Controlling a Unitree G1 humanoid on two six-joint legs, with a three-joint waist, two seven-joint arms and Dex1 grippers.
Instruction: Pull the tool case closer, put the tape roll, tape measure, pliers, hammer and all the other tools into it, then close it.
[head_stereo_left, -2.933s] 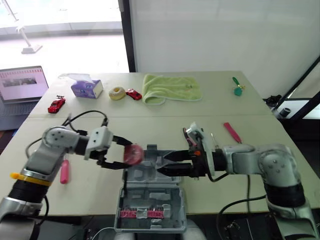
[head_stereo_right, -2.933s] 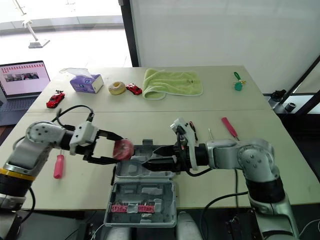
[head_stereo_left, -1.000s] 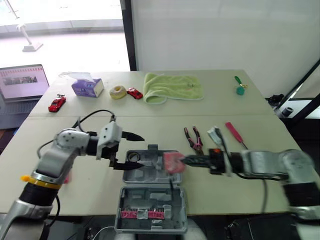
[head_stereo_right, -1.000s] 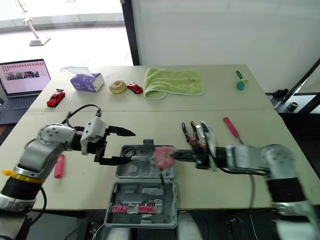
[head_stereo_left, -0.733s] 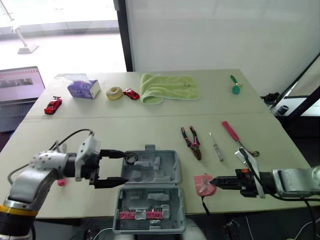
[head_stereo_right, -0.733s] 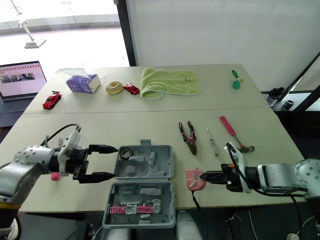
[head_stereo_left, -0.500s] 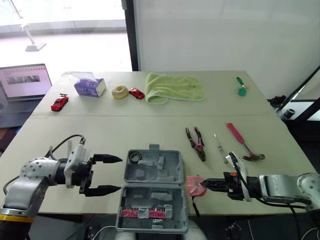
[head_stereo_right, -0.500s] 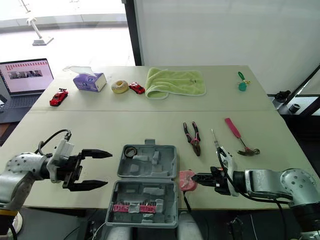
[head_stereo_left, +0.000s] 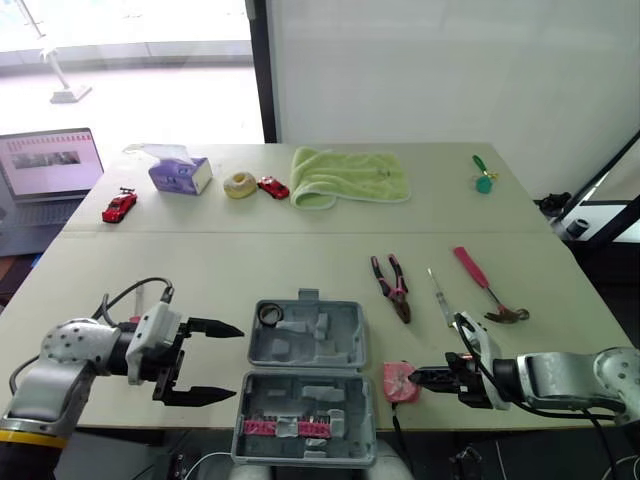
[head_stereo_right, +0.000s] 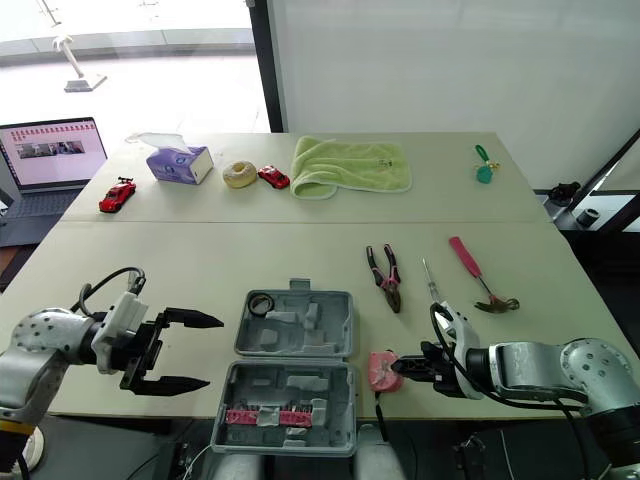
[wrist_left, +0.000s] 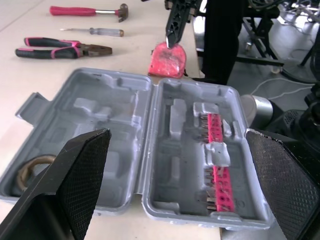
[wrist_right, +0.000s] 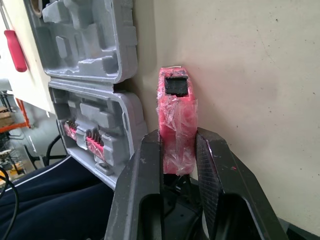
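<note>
Surface: pale table (head_stereo_left: 300, 250) under both your arms, with a green towel (head_stereo_left: 348, 176) lying well behind the tool case.
Left gripper (head_stereo_left: 237, 361): yours sits just left of the tool case, its fingers spread wide with nothing between them.
Tool case (head_stereo_left: 306, 368): grey, opened flat at the table's near edge, both halves facing up.
Tape roll (head_stereo_left: 268, 315): dark ring in the far-left pocket of the tool case's far half.
Bit row (head_stereo_left: 283, 428): pink, seated in the tool case's near half.
Tape measure (head_stereo_left: 400, 381): pink and film-wrapped, outside and just right of the tool case, level with its hinge.
Right gripper (head_stereo_left: 425, 378): you have it clamped on the tape measure, one finger pressed to each side.
Pliers (head_stereo_left: 390, 288): pink-handled, right of the tool case and apart from it.
Screwdriver (head_stereo_left: 440, 297): slim, farther right of the tool case.
Hammer (head_stereo_left: 485, 285): pink handle, farthest right of the tool case.
</note>
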